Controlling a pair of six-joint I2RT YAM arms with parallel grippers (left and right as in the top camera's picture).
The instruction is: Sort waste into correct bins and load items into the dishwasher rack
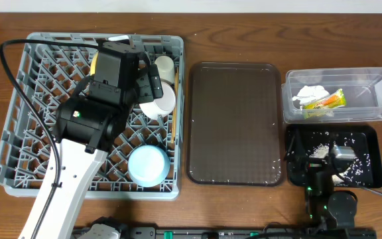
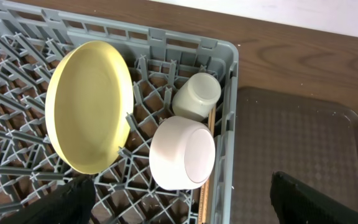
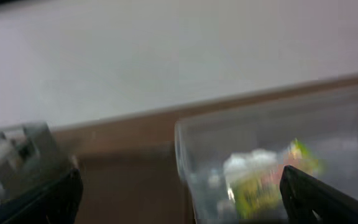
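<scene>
Both grippers hang spread and empty: the left gripper [image 2: 194, 199] over the rack [image 2: 229, 68], the right gripper [image 3: 185, 199] well above the black tray [image 1: 371, 143] (its own view is blurred). If it pulls away carelessly, the left could clip the upright yellow plate [image 2: 89, 106] or roll the tipped cup [image 2: 182, 152] onto the chopsticks [image 2: 207, 180]. The right could scatter the crumbs [image 1: 318, 151].

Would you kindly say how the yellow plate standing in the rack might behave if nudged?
The yellow plate looks rigid and smooth, so probably slippery to grip. Standing on edge between rack pegs, it could tip or roll if nudged.
</scene>
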